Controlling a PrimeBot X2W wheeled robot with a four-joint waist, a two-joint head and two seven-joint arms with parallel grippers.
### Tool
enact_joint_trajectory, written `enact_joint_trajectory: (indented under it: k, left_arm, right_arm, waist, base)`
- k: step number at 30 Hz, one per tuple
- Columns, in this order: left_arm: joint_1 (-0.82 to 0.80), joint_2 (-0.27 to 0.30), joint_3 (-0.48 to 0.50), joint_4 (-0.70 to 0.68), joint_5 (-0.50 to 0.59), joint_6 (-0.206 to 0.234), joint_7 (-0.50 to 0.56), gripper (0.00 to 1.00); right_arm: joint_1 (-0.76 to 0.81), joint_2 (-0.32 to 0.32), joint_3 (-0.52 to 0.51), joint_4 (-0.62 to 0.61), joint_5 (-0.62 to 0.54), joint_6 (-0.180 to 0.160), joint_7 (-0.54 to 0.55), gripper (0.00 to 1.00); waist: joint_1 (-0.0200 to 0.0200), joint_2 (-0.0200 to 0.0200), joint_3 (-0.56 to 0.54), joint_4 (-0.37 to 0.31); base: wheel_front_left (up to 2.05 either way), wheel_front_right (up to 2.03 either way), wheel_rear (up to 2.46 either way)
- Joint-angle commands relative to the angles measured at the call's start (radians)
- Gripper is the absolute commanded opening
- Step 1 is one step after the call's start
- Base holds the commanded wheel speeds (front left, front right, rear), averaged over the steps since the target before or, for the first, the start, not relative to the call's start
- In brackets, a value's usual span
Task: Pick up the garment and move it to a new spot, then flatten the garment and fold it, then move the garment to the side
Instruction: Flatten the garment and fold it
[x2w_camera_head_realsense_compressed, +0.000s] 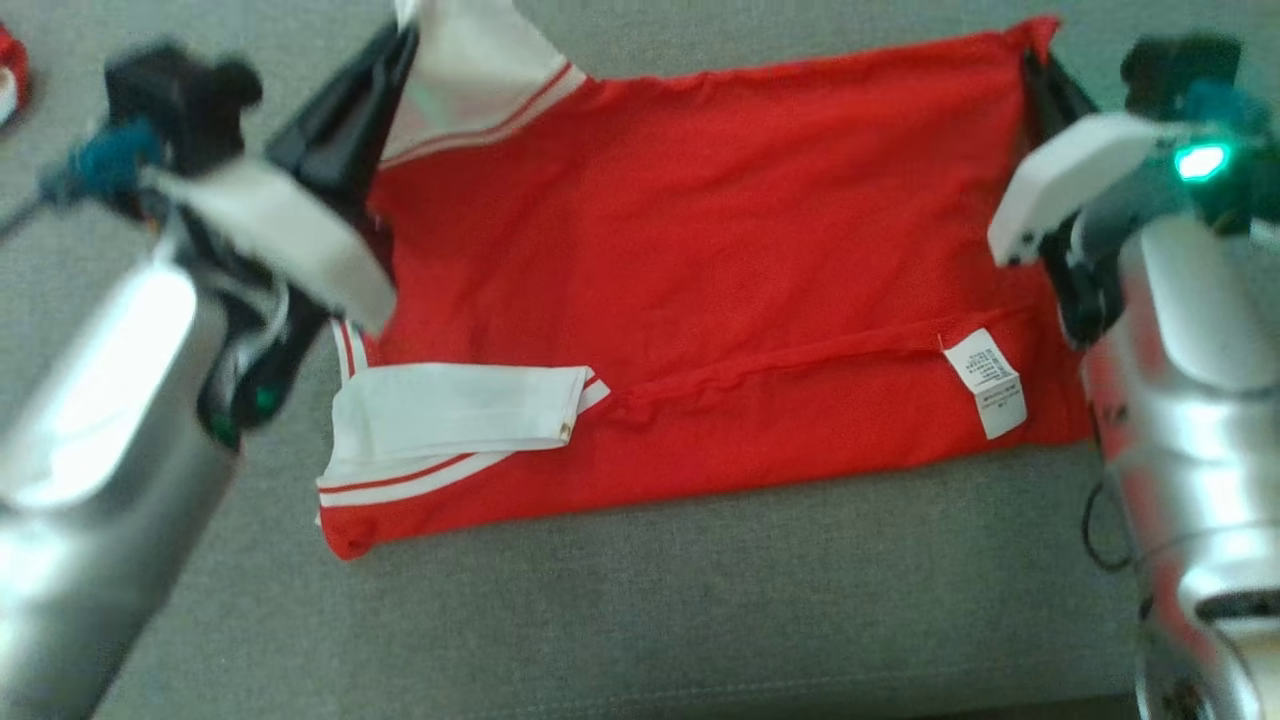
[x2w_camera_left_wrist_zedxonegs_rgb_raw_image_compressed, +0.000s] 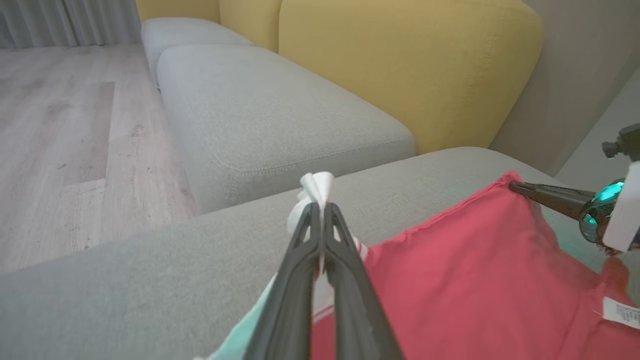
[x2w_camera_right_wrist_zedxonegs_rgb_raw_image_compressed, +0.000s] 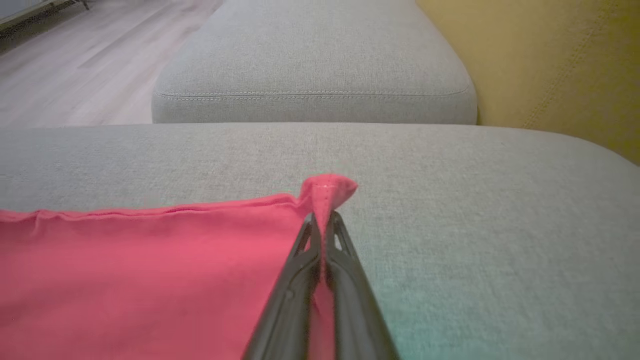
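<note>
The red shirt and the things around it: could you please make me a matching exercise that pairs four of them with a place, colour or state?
Things:
1. left claw
2. right claw
3. care label
4. sofa backrest

States:
A. shut on a white part of the red shirt
B. yellow
C. shut on the shirt's red corner
D. white, lying on red cloth

Pairs: 1-A, 2-C, 3-D, 4-B

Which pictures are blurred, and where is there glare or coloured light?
Head view: motion blur smears the left gripper, and glare whitens the silver forearm; right wrist view: a green glow tints the grey sofa cushion beside the fingers pinching the garment; left wrist view: sharp, with a green light glowing on the right gripper.
</note>
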Motion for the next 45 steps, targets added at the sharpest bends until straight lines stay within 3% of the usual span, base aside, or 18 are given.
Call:
enact_joint_trajectory:
  k: [1,7,13,19,24,26,27,28,29,30,31,32,34,36,39,40,41,45]
  left_arm:
    - [0.020,0.057,0.058,-0.066,-0.008,0.019,-0.016,0.00]
    - [0.224,0.111,0.079,-0.240,-0.027,0.107,-0.062,0.00]
    - [0.394,0.122,0.074,-0.360,-0.037,0.178,-0.109,0.00]
    - [0.517,0.108,0.064,-0.398,-0.058,0.222,-0.150,0.00]
    - [0.577,0.092,0.052,-0.386,-0.072,0.230,-0.178,0.00]
    - [0.594,0.084,0.046,-0.375,-0.075,0.231,-0.189,0.00]
    - [0.602,0.078,0.045,-0.369,-0.078,0.232,-0.195,0.00]
    - [0.610,0.071,0.044,-0.362,-0.083,0.234,-0.202,0.00]
    - [0.620,0.067,0.043,-0.354,-0.087,0.235,-0.207,0.00]
    - [0.629,0.063,0.044,-0.347,-0.090,0.237,-0.215,0.00]
    - [0.640,0.059,0.046,-0.341,-0.095,0.238,-0.224,0.05]
    - [0.650,0.055,0.049,-0.336,-0.100,0.241,-0.233,0.19]
    - [0.672,0.050,0.055,-0.328,-0.107,0.247,-0.252,0.24]
    - [0.693,0.047,0.059,-0.322,-0.112,0.253,-0.269,0.38]
    - [0.710,0.046,0.066,-0.316,-0.113,0.259,-0.287,0.49]
    - [0.717,0.045,0.069,-0.314,-0.112,0.264,-0.296,0.80]
    - [0.724,0.044,0.073,-0.312,-0.111,0.268,-0.307,0.96]
    - [0.740,0.043,0.082,-0.310,-0.091,0.288,-0.339,1.00]
  right_arm:
    - [0.032,0.000,0.025,-0.041,0.017,0.007,-0.026,0.00]
    - [0.154,-0.029,0.035,-0.112,0.045,0.007,-0.088,0.00]
    - [0.284,-0.034,0.018,-0.223,0.071,0.007,-0.091,0.00]
    - [0.411,-0.036,0.008,-0.364,0.079,0.007,-0.047,0.00]
    - [0.494,-0.027,-0.005,-0.462,0.071,0.007,-0.017,0.00]
    - [0.524,-0.020,-0.005,-0.494,0.067,0.007,-0.016,0.32]
    - [0.539,-0.019,-0.002,-0.509,0.065,0.007,-0.021,0.53]
    - [0.554,-0.019,0.001,-0.523,0.063,0.007,-0.030,0.84]
    - [0.570,-0.018,0.002,-0.536,0.060,0.007,-0.039,1.00]
    - [0.588,-0.017,0.005,-0.549,0.056,0.007,-0.048,1.00]
    - [0.607,-0.015,0.006,-0.562,0.053,0.007,-0.056,1.00]
    - [0.627,-0.012,0.005,-0.575,0.050,0.007,-0.066,1.00]
    - [0.670,-0.006,-0.002,-0.599,0.044,0.007,-0.080,1.00]
    - [0.714,0.001,-0.014,-0.624,0.036,0.007,-0.090,1.00]
    - [0.756,0.007,-0.026,-0.647,0.031,0.007,-0.090,1.00]
    - [0.775,0.011,-0.033,-0.658,0.028,0.007,-0.086,1.00]
    - [0.795,0.013,-0.037,-0.669,0.026,0.007,-0.076,1.00]
    - [0.852,0.025,-0.075,-0.728,0.037,0.007,-0.044,1.00]
  waist:
    - [0.0000,-0.0001,-0.020,0.003]
    - [0.0000,-0.0001,-0.068,0.022]
    - [0.0000,-0.0001,-0.116,0.040]
    - [0.0000,-0.0001,-0.142,0.048]
    - [0.0000,-0.0001,-0.152,0.046]
    - [0.0000,-0.0001,-0.158,0.044]
    - [0.0000,-0.0001,-0.161,0.044]
    - [0.0000,-0.0001,-0.165,0.042]
    - [0.0000,-0.0001,-0.169,0.040]
    - [0.0000,-0.0001,-0.173,0.038]
    - [0.0000,-0.0001,-0.177,0.037]
    - [0.0000,-0.0001,-0.180,0.035]
    - [0.0000,-0.0001,-0.187,0.034]
    - [0.0000,-0.0001,-0.194,0.032]
    - [0.0000,-0.0001,-0.202,0.031]
    - [0.0000,-0.0001,-0.207,0.031]
    - [0.0000,-0.0001,-0.212,0.031]
    - [0.0000,-0.0001,-0.230,0.034]
  base:
    - [0.00,0.00,0.00]
    - [0.00,0.00,0.00]
    - [0.00,0.00,0.00]
    - [0.00,0.00,0.00]
    - [0.00,0.00,0.00]
    - [0.00,0.00,0.00]
    - [0.00,0.00,0.00]
    - [0.00,0.00,0.00]
    - [0.00,0.00,0.00]
    - [0.00,0.00,0.00]
    - [0.00,0.00,0.00]
    - [0.00,0.00,0.00]
    - [0.00,0.00,0.00]
    - [0.00,0.00,0.00]
    - [0.00,0.00,0.00]
    - [0.00,0.00,0.00]
    - [0.00,0.00,0.00]
    - [0.00,0.00,0.00]
